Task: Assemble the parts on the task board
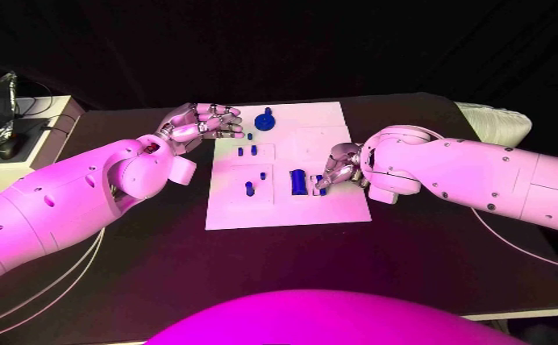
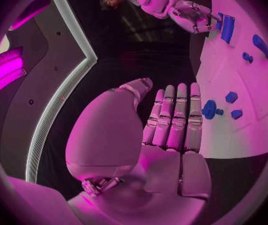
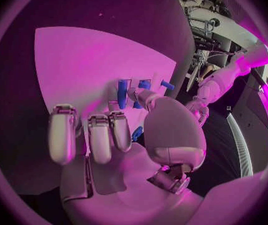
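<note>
Head view: white task board (image 1: 285,200), flat, matte, rectangular, at the centre of the black table (image 1: 407,256). Round blue knob part (image 1: 265,121) near the board's 12 o'clock edge. Two short blue pegs (image 1: 247,151) just below it, two more pegs (image 1: 249,189) toward 8 o'clock. Upright blue block (image 1: 299,181) close to centre.

Left hand (image 1: 200,126) hovers at the board's 10 o'clock corner, fingers almost straight. Left wrist view (image 2: 171,120) shows what the head view does not: fingers side by side, nothing in the palm.

Right hand (image 1: 341,166) at 3 o'clock, fingertips down just beside the block on a small blue part (image 1: 316,183). Right wrist view (image 3: 118,135) shows the thumb bent toward a small blue piece (image 3: 137,133); whether it is actually pinched, cannot tell. Beyond the fingers, a long blue bar (image 3: 121,94) stands on the board.
</note>
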`<state>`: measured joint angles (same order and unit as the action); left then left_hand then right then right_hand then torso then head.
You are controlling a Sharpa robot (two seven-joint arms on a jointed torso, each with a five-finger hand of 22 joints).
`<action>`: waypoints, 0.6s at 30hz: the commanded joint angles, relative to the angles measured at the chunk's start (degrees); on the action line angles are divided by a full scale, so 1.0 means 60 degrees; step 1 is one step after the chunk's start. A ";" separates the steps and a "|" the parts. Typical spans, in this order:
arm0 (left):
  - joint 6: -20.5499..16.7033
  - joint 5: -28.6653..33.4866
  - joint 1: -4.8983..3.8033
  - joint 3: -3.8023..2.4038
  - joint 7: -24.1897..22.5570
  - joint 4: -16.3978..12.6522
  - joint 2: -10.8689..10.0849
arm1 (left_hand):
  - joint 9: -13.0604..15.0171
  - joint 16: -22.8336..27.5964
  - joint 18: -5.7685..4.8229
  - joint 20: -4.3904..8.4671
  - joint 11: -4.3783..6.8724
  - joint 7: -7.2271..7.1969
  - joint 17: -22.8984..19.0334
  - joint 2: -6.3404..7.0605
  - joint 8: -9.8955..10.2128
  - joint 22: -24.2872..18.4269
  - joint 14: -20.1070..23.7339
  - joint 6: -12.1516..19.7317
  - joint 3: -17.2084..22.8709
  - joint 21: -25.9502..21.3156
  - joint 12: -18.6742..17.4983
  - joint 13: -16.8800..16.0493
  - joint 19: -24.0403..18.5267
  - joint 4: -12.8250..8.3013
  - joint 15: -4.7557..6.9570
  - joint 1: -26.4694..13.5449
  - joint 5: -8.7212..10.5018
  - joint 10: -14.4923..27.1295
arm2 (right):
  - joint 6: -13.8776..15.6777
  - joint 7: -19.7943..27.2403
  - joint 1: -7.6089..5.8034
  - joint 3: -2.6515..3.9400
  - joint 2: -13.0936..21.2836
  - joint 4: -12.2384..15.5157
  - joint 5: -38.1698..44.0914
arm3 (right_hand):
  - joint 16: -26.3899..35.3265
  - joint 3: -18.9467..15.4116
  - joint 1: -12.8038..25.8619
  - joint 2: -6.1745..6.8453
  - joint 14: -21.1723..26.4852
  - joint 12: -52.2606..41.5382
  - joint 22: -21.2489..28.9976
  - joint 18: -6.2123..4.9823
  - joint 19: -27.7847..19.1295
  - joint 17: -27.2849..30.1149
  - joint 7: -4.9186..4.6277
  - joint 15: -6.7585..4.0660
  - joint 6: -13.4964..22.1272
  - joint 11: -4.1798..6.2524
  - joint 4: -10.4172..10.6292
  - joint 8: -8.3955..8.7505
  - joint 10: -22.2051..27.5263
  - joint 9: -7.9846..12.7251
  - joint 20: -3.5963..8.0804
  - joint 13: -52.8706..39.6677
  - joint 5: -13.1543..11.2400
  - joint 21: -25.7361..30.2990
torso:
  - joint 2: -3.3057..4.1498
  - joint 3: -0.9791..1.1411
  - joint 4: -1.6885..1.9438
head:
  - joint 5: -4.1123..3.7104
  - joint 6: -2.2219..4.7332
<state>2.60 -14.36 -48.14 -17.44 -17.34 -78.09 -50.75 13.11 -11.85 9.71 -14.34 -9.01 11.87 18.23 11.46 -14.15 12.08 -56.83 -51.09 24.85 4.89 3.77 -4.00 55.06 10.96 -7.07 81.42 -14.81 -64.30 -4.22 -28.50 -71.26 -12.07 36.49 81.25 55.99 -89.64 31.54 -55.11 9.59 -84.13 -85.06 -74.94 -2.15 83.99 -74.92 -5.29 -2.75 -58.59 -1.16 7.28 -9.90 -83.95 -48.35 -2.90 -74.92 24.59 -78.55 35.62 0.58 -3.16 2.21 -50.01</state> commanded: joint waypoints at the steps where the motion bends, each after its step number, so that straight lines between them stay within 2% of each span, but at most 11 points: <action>1: 0.0179 0.0044 -0.0001 -0.0007 -0.0036 -0.0009 0.0026 | -0.0011 0.0034 0.0122 -0.0001 -0.0022 0.0027 0.0014 -0.0033 0.0066 -0.0008 0.0016 0.0034 0.0006 -0.0052 -0.0010 0.0000 0.0058 0.0050 -0.0050 -0.0077 0.0035 0.0037 | 0.0179 0.0073 0.0009 -0.0002 -0.0021 0.0062 -0.0077 | -0.0061 -0.0003 0.0112 -0.0010 -0.0978 -0.0077 -0.2040 0.0008 0.0492 -0.2513 0.0026 -0.0028 -0.0097 0.0064 0.0051 0.0017 -0.0519 0.0011 -0.0045 -0.1885 -0.0064 -0.0041 | -0.0003 0.0005 -0.0007 | 0.0013 0.0002; 10: 0.0191 0.0037 -0.0001 -0.0007 -0.0012 -0.0002 0.0027 | -0.0011 0.0034 0.0122 -0.0001 -0.0022 0.0027 0.0014 -0.0033 0.0066 -0.0008 0.0016 0.0034 0.0006 -0.0052 -0.0010 0.0000 0.0058 0.0050 -0.0050 -0.0077 0.0035 0.0037 | 0.0360 0.0126 0.0012 0.0000 -0.0007 0.0203 -0.0246 | -0.0061 0.0055 -0.0059 -0.0031 -0.0978 -0.0115 -0.2050 0.0013 0.0504 -0.2513 0.0086 -0.0074 -0.0165 0.0120 -0.0056 -0.0028 -0.0548 0.0007 -0.0013 -0.1915 -0.0062 -0.0075 | -0.0009 -0.0002 -0.0007 | 0.0046 0.0002; 18: 0.0200 0.0028 -0.0001 -0.0007 0.0003 -0.0004 0.0025 | -0.0012 0.0042 0.0122 -0.0001 -0.0022 0.0027 0.0018 -0.0055 0.0066 -0.0015 0.0017 0.0032 0.0009 -0.0057 -0.0009 0.0000 0.0062 0.0062 -0.0050 -0.0079 0.0032 0.0040 | 0.0318 0.0118 0.0013 0.0000 -0.0001 0.0155 -0.0233 | -0.0061 0.0065 -0.0114 -0.0022 -0.0978 -0.0113 -0.2049 0.0012 0.0503 -0.2513 0.0094 -0.0086 -0.0179 0.0130 -0.0098 -0.0040 -0.0548 0.0006 0.0000 -0.1913 -0.0075 -0.0070 | -0.0009 -0.0004 -0.0011 | 0.0050 0.0002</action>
<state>2.74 -14.37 -48.14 -17.44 -17.12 -78.02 -50.70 13.12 -11.86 9.71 -14.34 -9.01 11.87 18.29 11.31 -14.16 12.09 -56.83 -51.09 24.82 4.89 3.77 -4.00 55.06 10.99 -7.07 81.27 -14.81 -64.30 -2.39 -28.44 -71.22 -12.10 36.58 82.17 54.90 -89.64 31.95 -55.34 9.35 -83.93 -85.44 -74.93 -2.15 83.99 -74.92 -4.62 -2.97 -59.27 -0.78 6.87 -9.90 -84.00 -48.35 -2.90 -74.90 24.38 -78.82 35.57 0.56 -3.20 2.55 -50.01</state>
